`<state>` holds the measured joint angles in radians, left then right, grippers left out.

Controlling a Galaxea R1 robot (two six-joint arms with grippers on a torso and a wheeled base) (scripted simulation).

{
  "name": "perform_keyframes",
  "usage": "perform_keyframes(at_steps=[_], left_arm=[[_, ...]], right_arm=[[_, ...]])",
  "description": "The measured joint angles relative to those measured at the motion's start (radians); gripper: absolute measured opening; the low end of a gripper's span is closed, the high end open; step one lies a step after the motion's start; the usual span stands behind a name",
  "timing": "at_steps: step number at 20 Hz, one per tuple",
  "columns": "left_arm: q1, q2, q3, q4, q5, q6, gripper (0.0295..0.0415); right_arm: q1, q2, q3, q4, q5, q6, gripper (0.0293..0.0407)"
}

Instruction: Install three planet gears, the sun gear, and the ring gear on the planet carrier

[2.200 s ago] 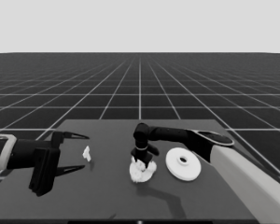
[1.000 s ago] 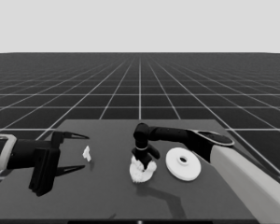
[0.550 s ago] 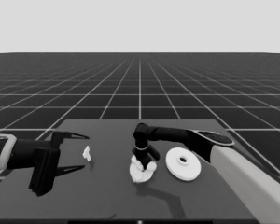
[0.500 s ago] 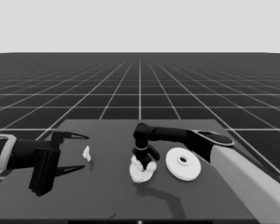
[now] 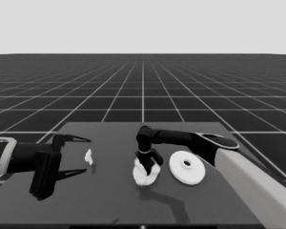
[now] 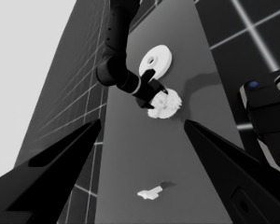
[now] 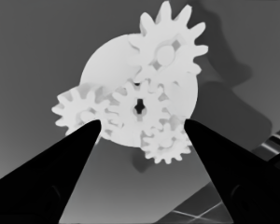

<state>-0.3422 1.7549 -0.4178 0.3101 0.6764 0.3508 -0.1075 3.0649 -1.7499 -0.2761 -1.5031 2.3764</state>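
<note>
Your right gripper (image 7: 139, 128), fingers spread and empty, hovers over four gears (image 7: 139, 108) hiding most of the smaller round part (image 7: 107, 63).

desk (image 5: 109, 205): dark, flat, rectangular slab, plain surface | floor (image 5: 143, 86): dark, ruled with a pale grid running back to a level horizon | backdrop (image 5: 143, 24): pale blank band above the horizon | light: soft shadows lay on the desk
</note>
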Motion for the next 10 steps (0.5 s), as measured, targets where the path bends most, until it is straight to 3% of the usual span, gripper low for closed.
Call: perform_keyframes(at_steps=[5,6,7,10], left_arm=[[0.000,0.000,0.000,0.000,0.000,0.000,0.0385],[0.000,0.000,0.000,0.000,0.000,0.000,0.0385],[0.000,0.000,0.000,0.000,0.000,0.000,0.0385],[0.000,0.000,0.000,0.000,0.000,0.000,0.0385]], right_arm=[[0.000,0.000,0.000,0.000,0.000,0.001,0.0385],[0.101,-0.028,0.105,0.117,-0.058,-0.356,0.0393],[0.208,-0.031,0.132,0.198,-0.077,-0.593,0.0391],[0.325,-0.024,0.111,0.299,-0.078,-0.900,0.0385]])
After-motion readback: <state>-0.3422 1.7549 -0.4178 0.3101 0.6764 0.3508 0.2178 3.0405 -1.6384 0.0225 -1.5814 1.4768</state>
